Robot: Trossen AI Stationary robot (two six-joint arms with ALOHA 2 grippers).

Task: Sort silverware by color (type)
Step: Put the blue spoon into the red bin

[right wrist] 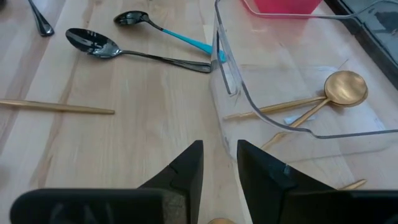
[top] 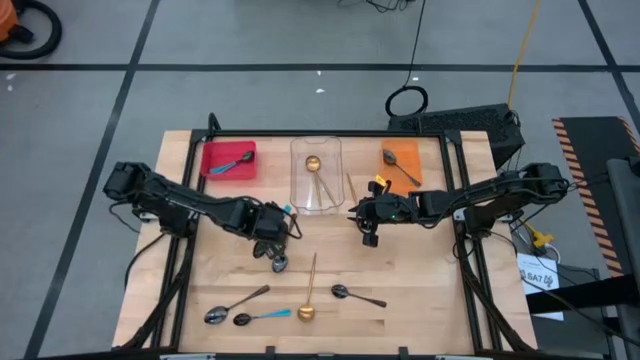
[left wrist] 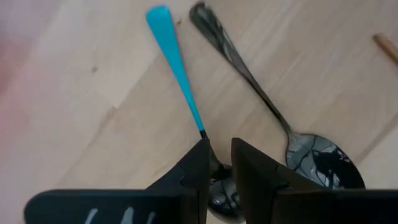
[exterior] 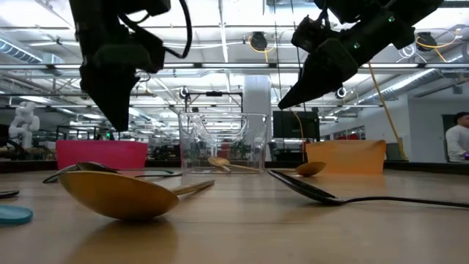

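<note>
My left gripper (left wrist: pixel 219 146) points down over the table's middle left (top: pixel 270 240), open by a narrow gap. It hangs clear above the neck of a spoon with a light blue handle (left wrist: pixel 177 68). That spoon lies flat, with a dark silvery spoon (left wrist: pixel 267 106) beside it. My right gripper (right wrist: pixel 219 149) hovers at middle right (top: pixel 368 230), slightly open with nothing between its fingers. At the far edge, a red tray (top: pixel 228 160) holds a blue-handled spoon, a clear tray (top: pixel 316 175) holds a gold spoon, and an orange tray (top: pixel 402 165) holds a dark spoon.
Near the front edge lie a gold spoon (top: pixel 308 311), two dark spoons (top: pixel 216 316) (top: pixel 345 292) and another blue-handled spoon (top: pixel 262 317). A gold handle (top: pixel 351 187) lies beside the clear tray. A black frame borders the table.
</note>
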